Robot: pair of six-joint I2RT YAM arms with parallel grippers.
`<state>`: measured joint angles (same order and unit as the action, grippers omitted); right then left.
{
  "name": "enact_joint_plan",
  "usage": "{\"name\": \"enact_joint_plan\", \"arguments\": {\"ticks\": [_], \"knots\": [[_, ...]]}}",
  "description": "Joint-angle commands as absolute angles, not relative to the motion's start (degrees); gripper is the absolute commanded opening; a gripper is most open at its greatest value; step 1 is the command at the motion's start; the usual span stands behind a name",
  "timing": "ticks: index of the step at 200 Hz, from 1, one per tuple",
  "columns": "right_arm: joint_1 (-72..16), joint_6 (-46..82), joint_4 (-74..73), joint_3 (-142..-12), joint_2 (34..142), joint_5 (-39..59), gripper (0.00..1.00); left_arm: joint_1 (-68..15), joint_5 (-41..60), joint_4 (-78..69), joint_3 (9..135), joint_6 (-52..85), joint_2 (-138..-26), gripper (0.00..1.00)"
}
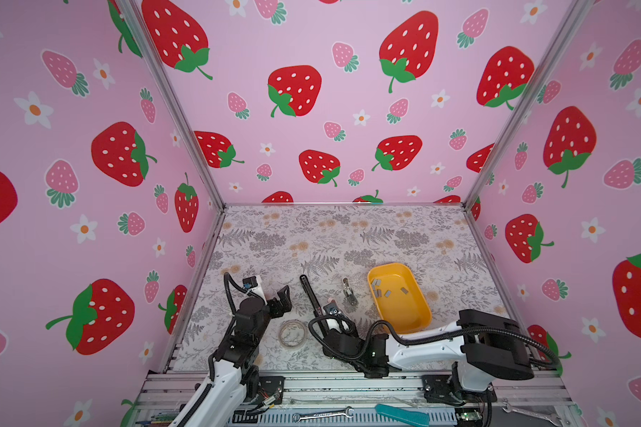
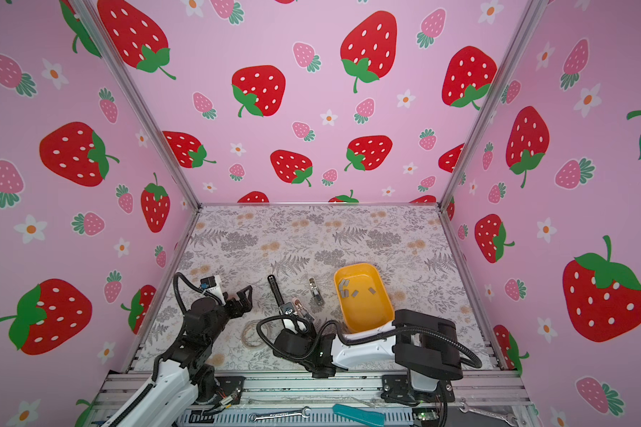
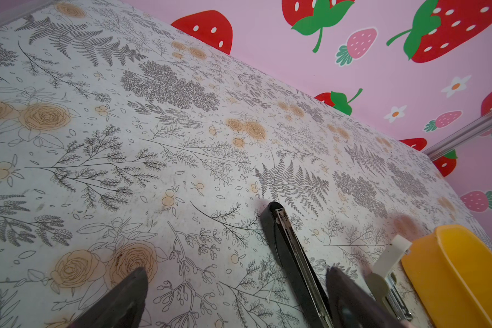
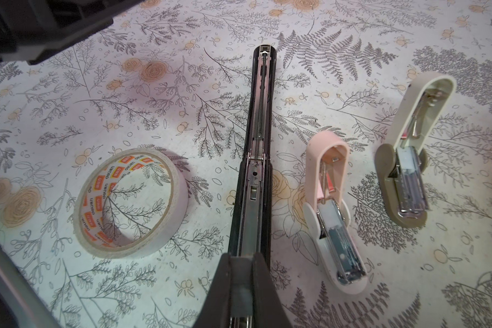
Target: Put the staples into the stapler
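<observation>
Loading step, I judge: my right jaws hold a staple strip over the near end of the black stapler (image 4: pixel 256 170). It is opened flat on the surface (image 4: pixel 168 119), long axis running away from my base, channel up. My left jaws stand wide open, empty. The other staples (image 1: pixel 388 294) lie in the yellow tray (image 1: pixel 404 318); next I must put the held strip into the channel.

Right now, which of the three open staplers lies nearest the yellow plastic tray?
The small cream-and-olive stapler; the pink stapler and long black stapler lie farther.

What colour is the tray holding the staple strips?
The tray is plain yellow; it shows best in a top view.
</observation>
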<state>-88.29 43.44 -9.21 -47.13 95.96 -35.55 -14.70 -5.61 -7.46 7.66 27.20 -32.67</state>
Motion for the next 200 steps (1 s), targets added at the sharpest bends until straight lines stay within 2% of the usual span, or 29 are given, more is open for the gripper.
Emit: {"name": "enact_joint_plan", "arguments": {"ticks": [1,200], "knots": [[-88.78,44.3,-9.3,-47.13,97.37,-36.74,0.01,-15.07,-7.0,-7.48,8.67,26.9,-32.52,0.99],[-88.64,45.53,-9.93,-46.15,99.28,-36.3,0.01,-15.47,-7.47,-7.38,8.74,26.89,-32.65,0.99]]}}
